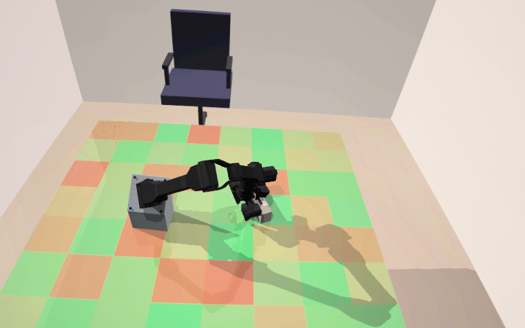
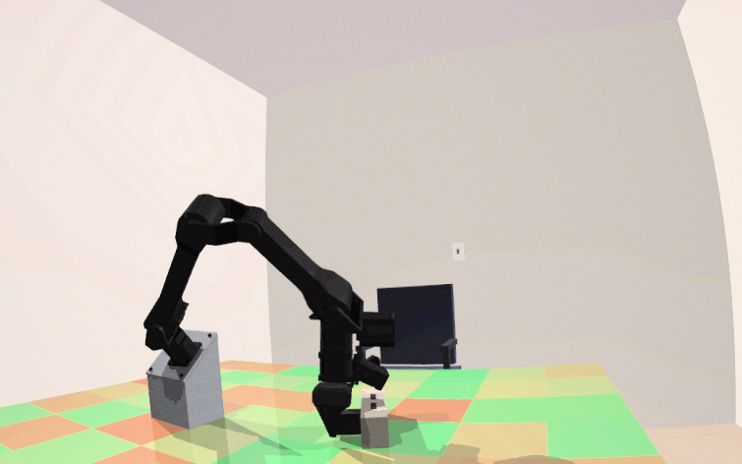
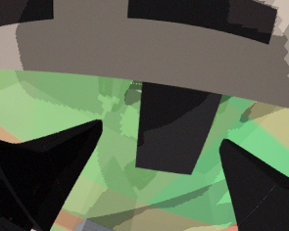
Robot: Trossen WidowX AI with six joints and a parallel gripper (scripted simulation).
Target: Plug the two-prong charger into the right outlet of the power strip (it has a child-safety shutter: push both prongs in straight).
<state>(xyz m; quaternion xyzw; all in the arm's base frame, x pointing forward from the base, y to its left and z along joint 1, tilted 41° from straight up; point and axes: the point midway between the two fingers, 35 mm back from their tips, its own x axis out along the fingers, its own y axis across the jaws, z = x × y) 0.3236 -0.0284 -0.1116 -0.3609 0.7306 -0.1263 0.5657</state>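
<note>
The power strip [image 1: 265,214] [image 2: 374,433] [image 3: 88,51], a grey-beige block, stands beside the gripper, with two dark rectangles on top. The charger [image 2: 351,421] [image 3: 178,129], a dark block, adjoins the strip's side facing the arm base, beneath the right-hand rectangle in the wrist view. Its prongs do not show, so how deep they sit cannot be told. My gripper [image 2: 332,432] [image 3: 162,135] points down and is open. Its fingers stand apart on either side of the charger, with gaps on both sides in the wrist view. In the top view the arm and finger hide the charger.
The grey arm base [image 1: 150,219] [image 2: 183,397] stands to the left on the coloured tiled surface [image 1: 274,281] [image 2: 569,412]. An office chair [image 1: 199,81] [image 2: 417,325] stands beyond the back edge. A small wall plate [image 2: 461,247] is on the back wall.
</note>
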